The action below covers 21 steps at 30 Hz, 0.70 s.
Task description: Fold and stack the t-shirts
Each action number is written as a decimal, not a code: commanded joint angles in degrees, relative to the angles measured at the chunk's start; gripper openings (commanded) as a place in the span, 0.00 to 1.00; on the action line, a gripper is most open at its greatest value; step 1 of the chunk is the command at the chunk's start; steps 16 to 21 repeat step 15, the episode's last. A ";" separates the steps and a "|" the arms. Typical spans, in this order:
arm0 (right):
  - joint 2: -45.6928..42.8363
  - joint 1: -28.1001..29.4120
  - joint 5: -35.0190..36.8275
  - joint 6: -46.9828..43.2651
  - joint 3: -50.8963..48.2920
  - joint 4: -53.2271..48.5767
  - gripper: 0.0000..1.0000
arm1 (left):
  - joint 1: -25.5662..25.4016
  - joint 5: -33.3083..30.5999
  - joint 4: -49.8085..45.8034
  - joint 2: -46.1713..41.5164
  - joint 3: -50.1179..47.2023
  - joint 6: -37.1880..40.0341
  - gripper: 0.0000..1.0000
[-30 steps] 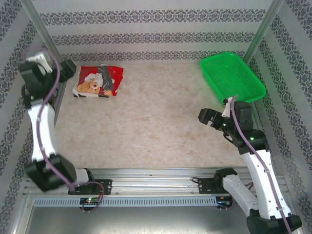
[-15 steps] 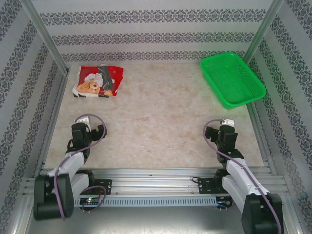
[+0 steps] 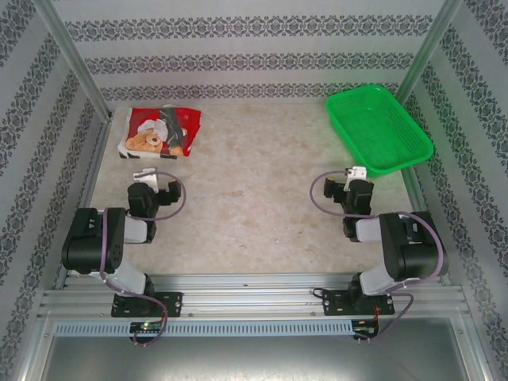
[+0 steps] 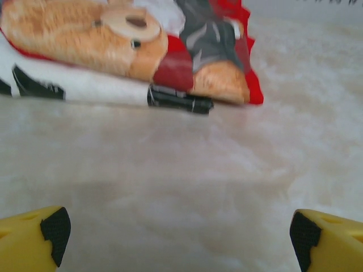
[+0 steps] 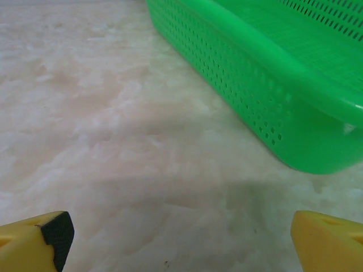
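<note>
Two grippers, both spread wide and holding nothing. The left gripper [image 3: 155,191] [image 4: 178,233] hovers low over bare table, its yellow fingers [image 4: 28,237] far apart. It faces the folded shirts, which lie a little way ahead of it. The right gripper [image 3: 348,190] [image 5: 181,233] is just as wide, low over the table and aimed at the near wall of the basket [image 3: 421,148] [image 5: 249,85].

A second ago the left arm reached up by the left wall and the right arm stood tall near the basket. Half a second ago both were tucked close to their bases. Now they are folded low, with the grippers a bit farther out over the table. The shirts and the basket have not moved.

The table [image 3: 254,190] is pale, mottled beige and cream like marble. Walls [image 3: 254,48] papered in dark ornate bands stand on three sides. Two metal posts [image 3: 70,55] rise at the far corners, and metal rails [image 3: 254,300] run along the near edge.

There are two shirts in one stack at the far left corner. The red shirt [image 3: 161,129] [image 4: 173,65] with the teddy-bear print is on top. The white shirt [image 3: 131,152] [image 4: 85,86] with black marks lies under it, showing along the near edge. There is one green mesh basket, at the far right.
</note>
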 commanded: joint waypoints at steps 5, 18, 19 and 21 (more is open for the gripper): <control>-1.64 0.17 1.47 -0.90 2.43 0.51 0.98 | -1.72 -2.64 -0.71 -0.36 1.59 2.00 1.00; -0.42 -0.71 -5.97 -2.26 2.23 1.75 0.98 | -1.72 -2.59 -0.27 -0.28 1.46 2.01 1.00; -0.42 -0.71 -5.97 -2.26 2.23 1.75 0.98 | -1.72 -2.59 -0.27 -0.28 1.46 2.01 1.00; -0.42 -0.71 -5.97 -2.26 2.23 1.75 0.98 | -1.72 -2.59 -0.27 -0.28 1.46 2.01 1.00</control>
